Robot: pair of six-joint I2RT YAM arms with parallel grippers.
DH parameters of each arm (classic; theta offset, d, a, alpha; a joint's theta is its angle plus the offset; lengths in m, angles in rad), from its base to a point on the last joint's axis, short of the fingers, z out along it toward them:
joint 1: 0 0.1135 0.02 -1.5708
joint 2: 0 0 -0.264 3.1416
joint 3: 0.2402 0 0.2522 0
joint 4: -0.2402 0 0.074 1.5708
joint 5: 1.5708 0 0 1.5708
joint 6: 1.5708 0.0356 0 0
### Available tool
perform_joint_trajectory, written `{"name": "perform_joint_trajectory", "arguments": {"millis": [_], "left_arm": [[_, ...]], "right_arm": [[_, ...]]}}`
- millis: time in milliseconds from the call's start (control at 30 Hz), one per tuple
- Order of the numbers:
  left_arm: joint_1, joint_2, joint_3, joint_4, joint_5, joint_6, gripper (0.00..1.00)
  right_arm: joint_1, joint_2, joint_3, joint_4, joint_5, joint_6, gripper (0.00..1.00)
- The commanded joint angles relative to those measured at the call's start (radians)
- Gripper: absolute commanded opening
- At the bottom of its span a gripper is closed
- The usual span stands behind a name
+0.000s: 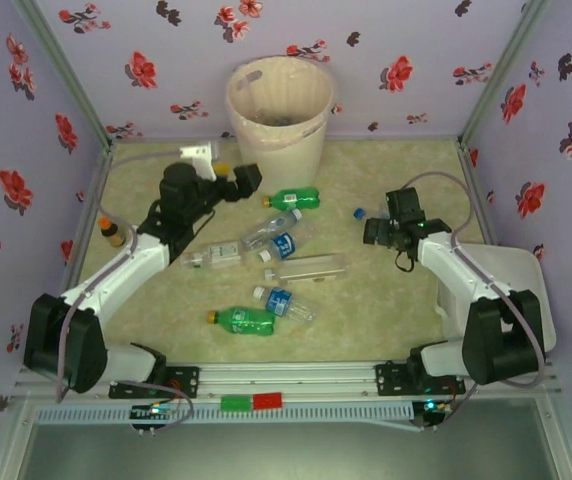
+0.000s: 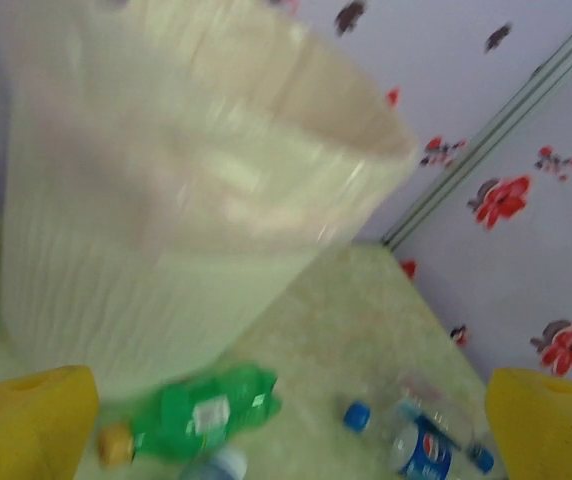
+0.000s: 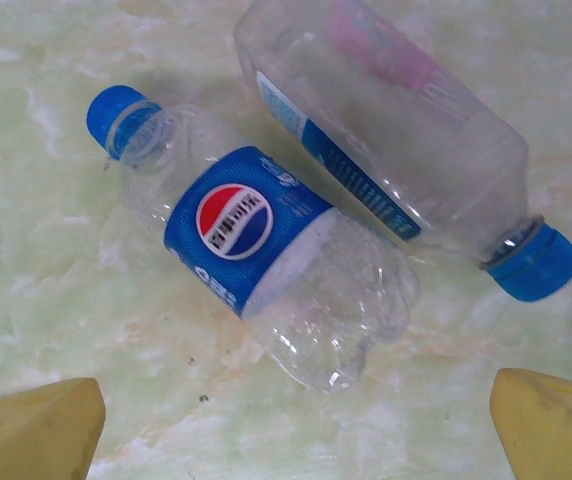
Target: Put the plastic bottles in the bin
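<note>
floral purple walls box in a pale marbled table (image 1: 386,300) strewn with plastic bottles (image 1: 284,243); the bin (image 1: 288,150) stands at the far wall. the left gripper (image 1: 238,182) hangs spread and empty near it, above a green bottle (image 2: 201,412). the right gripper (image 3: 296,430), pads wide apart, hovers over a pepsi bottle (image 3: 256,250) just beside a clear bottle (image 3: 396,140). closing here could catch both, or the crushed plastic could squirt free.

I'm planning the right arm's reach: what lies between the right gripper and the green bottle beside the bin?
Only the pepsi bottle's blue cap lies between the right gripper and that green bottle; the top view shows it.
</note>
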Motion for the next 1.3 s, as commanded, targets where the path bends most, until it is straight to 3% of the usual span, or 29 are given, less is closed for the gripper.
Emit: {"name": "perform_joint_trajectory", "arguments": {"millis": [0, 200, 400, 833, 1267], "left_arm": [[0.005, -0.106, -0.116, 0.056, -0.033, -0.067, 1.0], [0.006, -0.168, -0.251, -0.016, -0.091, -0.116, 1.0], [0.005, -0.149, -0.335, 0.077, -0.108, -0.213, 1.0], [0.006, -0.121, -0.33, 0.091, -0.108, -0.223, 1.0], [0.006, -0.138, -0.324, 0.073, -0.108, -0.228, 1.0]], "right_arm": [[-0.009, 0.05, 0.058, -0.007, -0.027, -0.045, 1.0], [-0.012, 0.167, 0.123, 0.005, -0.039, -0.08, 0.99], [-0.014, 0.287, 0.205, 0.0, -0.069, -0.099, 0.94], [-0.012, 0.379, 0.211, -0.003, -0.175, -0.062, 0.84], [-0.012, 0.489, 0.241, 0.02, -0.202, -0.013, 0.79]]}}
